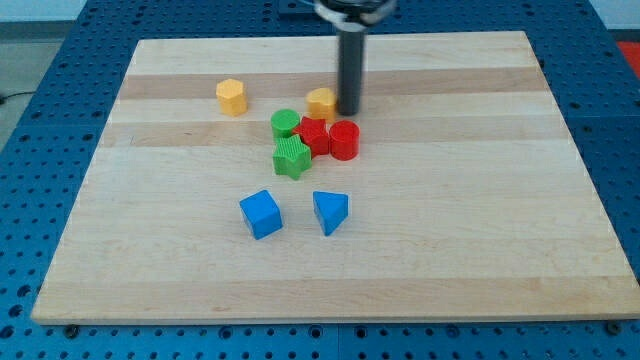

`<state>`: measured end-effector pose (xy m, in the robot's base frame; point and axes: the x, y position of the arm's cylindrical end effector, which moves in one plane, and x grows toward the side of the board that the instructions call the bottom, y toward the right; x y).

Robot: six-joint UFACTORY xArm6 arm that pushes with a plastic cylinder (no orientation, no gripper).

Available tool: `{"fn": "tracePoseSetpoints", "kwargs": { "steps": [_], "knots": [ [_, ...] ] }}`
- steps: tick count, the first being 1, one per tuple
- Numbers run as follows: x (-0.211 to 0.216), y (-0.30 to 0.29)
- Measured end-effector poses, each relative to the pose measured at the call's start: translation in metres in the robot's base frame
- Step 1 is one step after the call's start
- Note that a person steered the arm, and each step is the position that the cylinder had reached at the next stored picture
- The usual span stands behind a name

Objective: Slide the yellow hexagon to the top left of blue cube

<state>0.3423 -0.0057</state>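
The yellow hexagon (231, 97) stands alone on the wooden board at the upper left of the group of blocks. The blue cube (261, 214) sits lower down, to the left of a blue triangular block (330, 211). My tip (348, 111) is the lower end of a dark rod. It rests just right of a second yellow-orange block (321, 101), far to the right of the yellow hexagon and well above the blue cube.
A cluster lies below my tip: a green cylinder (285, 123), a green star-like block (291, 157), a red star-like block (313, 135) and a red cylinder (344, 140). The board (480, 200) rests on a blue perforated table.
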Motion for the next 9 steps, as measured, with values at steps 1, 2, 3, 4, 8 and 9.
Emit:
{"fn": "tracePoseSetpoints", "kwargs": {
  "steps": [1, 2, 3, 4, 8, 9],
  "knots": [
    [-0.035, -0.070],
    [-0.053, -0.123],
    [-0.059, -0.123],
    [-0.027, -0.127],
    [0.073, -0.160],
    [0.074, -0.166]
  ]
}}
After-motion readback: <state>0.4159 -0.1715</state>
